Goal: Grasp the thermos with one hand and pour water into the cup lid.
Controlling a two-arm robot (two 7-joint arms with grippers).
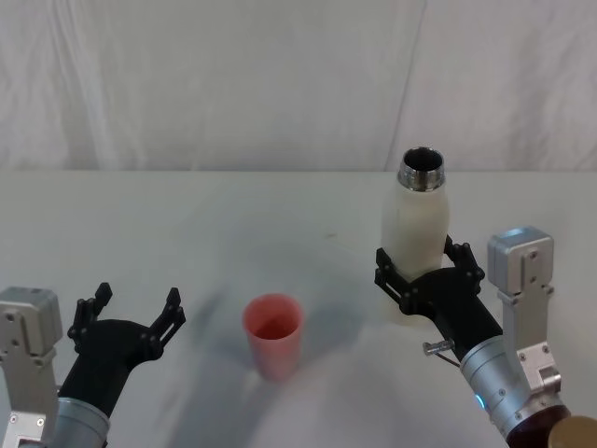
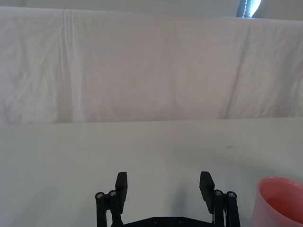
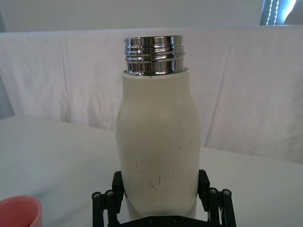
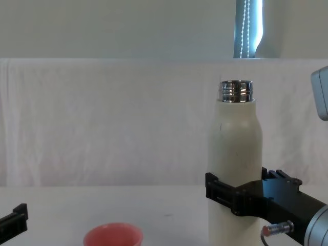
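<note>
Black and spread wide, the left end effector (image 1: pixel 131 308) rests empty low on the white worktop (image 1: pixel 233 224), just left of the salmon-pink cup lid (image 1: pixel 273 334). To the lid's right stands the cream-white thermos (image 1: pixel 417 229), long axis upright, chrome neck open, its lower body clamped between the jaws of the right end effector (image 1: pixel 427 273). Any pour must therefore tip leftward toward the lid. No brand or writing is readable.

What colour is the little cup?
Salmon pink. The cup lid shows best in the head view.
</note>
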